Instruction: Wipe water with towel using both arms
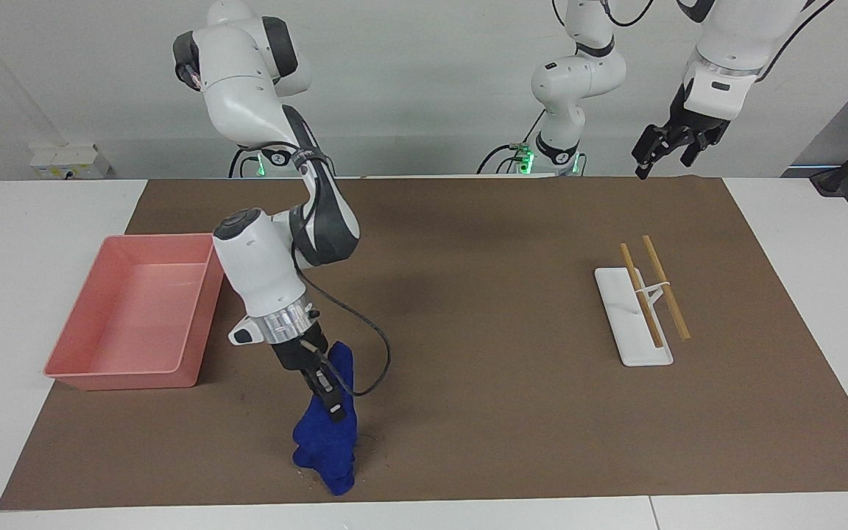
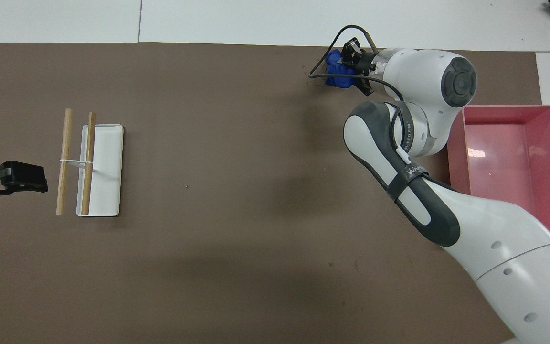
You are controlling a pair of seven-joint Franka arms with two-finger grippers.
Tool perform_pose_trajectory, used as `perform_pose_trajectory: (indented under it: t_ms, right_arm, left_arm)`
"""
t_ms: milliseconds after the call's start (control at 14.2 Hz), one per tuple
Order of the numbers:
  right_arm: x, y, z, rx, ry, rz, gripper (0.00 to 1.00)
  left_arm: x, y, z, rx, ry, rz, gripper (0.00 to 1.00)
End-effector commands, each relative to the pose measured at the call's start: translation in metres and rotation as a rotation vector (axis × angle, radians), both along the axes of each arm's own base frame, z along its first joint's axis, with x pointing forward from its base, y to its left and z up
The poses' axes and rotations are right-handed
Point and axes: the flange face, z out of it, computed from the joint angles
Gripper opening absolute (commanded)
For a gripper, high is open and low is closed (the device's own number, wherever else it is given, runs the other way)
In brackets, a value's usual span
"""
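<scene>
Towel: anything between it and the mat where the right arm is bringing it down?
Only small drops of water. The right gripper is shut on the towel, whose lower end already rests on the brown mat at the mat's edge farthest from the robots. The pink bin sits apart. The left gripper waits, open, raised over its own end.

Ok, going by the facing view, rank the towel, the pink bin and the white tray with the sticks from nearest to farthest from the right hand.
1. The towel: gripped in the right hand, hanging onto the brown mat.
2. The pink bin: beside the right arm, at its end of the table.
3. The white tray: toward the left arm's end, under its wooden sticks.
</scene>
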Motion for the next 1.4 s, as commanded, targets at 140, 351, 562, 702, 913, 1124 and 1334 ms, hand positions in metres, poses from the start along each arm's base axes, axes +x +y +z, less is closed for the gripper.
perform_pose_trajectory:
  t_ms: [140,351,562,702,913,1124,1334]
  right_arm:
    - [-0.052,-0.032,-0.036,-0.083,0.096,0.059,0.0]
    - [-0.085,-0.049,-0.061,-0.118,0.201,0.097,0.0]
    - [-0.12,-0.064,-0.075,-0.135,0.341,0.134,0.0]
    - [-0.142,-0.08,-0.077,-0.142,0.428,0.16,0.0]
    - [-0.182,-0.112,-0.086,-0.147,0.572,0.261,0.0]
    - [-0.218,-0.136,-0.078,-0.129,0.678,0.357,0.0]
    - [-0.239,-0.134,-0.07,-0.11,0.767,0.406,0.0]
  left_arm:
    - [0.01,0.025,-0.015,0.018,0.037,-0.086,1.0]
    - [0.027,0.014,-0.029,0.048,0.052,-0.133,1.0]
    - [0.029,0.03,-0.028,0.015,0.05,-0.117,1.0]
    - [0.029,0.033,-0.032,0.013,0.041,-0.112,1.0]
    - [0.038,0.031,-0.039,0.008,0.042,-0.116,1.0]
    - [0.047,0.032,-0.047,0.006,0.039,-0.113,1.0]
    - [0.055,0.032,-0.053,0.004,0.059,-0.113,1.0]
